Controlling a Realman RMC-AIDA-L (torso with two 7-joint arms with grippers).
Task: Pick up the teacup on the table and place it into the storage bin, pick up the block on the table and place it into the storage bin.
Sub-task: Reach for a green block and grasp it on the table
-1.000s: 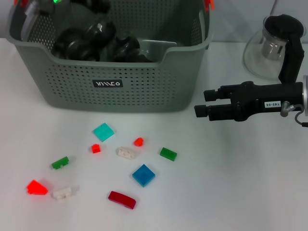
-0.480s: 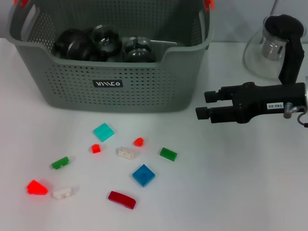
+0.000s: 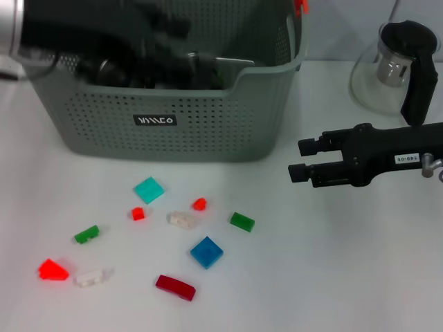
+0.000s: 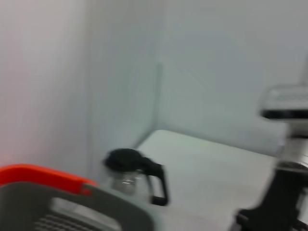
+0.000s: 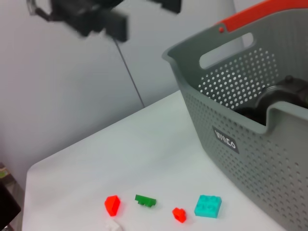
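Right gripper sat mid-right, jaws well apart and empty — the green block lay nearest, lower left of it.

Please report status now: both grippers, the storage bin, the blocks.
Right gripper open, empty, beside storage bin. Left gripper above bin, state unclear. Blocks, e.g. blue block, on table.

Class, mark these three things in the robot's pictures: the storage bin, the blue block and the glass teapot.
storage bin [image 3: 208,131], head view, on its perforated front wall.
blue block [image 3: 207,252], head view, on the middle of its top face.
glass teapot [image 3: 412,76], head view, on its black handle.
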